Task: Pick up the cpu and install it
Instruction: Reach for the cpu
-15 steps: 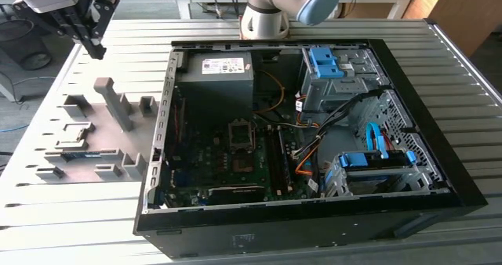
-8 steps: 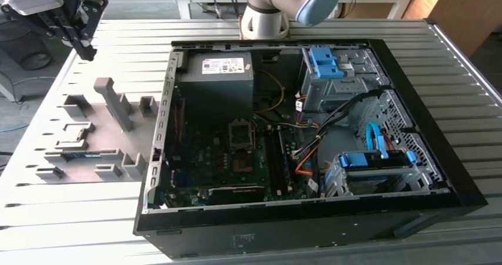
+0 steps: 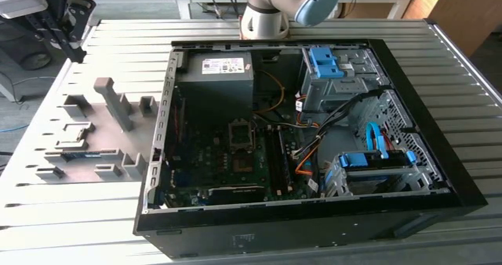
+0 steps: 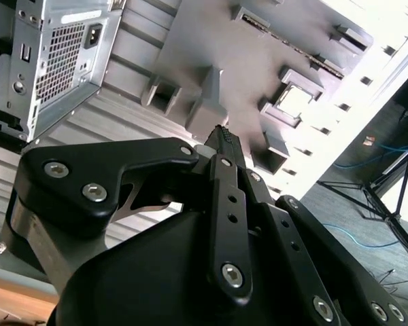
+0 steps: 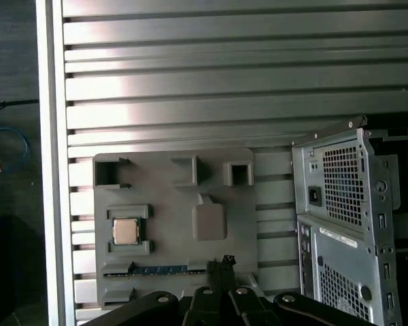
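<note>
No text can be read with certainty. In the exterior view, a white label [image 3: 222,65] with a small red mark is on top of the grey power supply [image 3: 216,80] inside the computer case [image 3: 424,118], but its print is too small to read. In the first wrist view, a white sticker [image 5: 341,238] with dark lines of print is on the back panel of the case, also not readable. In the second wrist view, a pale strip label [image 4: 81,15] is above the power socket [image 4: 92,35]; its letters cannot be read.

one cpu [image 5: 125,231] and one memory stick [image 5: 156,269] sitting on one grey tray [image 5: 164,195]; one open computer case [image 3: 259,241] lying beside that tray.
</note>
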### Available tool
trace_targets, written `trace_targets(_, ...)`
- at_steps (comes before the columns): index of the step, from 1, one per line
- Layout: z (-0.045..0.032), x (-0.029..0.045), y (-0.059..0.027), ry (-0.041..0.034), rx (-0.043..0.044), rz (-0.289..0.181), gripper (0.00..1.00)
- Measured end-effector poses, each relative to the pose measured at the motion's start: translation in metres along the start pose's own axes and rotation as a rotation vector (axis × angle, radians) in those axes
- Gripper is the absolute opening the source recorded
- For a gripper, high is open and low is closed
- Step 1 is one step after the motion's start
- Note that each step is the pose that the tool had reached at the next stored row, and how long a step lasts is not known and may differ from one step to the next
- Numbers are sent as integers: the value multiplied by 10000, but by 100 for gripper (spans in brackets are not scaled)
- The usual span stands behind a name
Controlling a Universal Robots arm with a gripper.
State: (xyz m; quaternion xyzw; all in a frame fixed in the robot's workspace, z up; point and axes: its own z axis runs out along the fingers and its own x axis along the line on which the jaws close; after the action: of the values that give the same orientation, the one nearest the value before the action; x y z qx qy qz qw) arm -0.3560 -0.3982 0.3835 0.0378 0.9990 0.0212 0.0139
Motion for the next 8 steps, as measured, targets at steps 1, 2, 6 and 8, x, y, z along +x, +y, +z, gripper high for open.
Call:
trace_targets(1,4,21,-2,0,1,0,10)
trace_targets(2,7,40,-3,1,1,0,10)
trace_targets(6,28,128,-11,0,0,1,10)
trace_targets(8,42,168,-14,0,0,1,10)
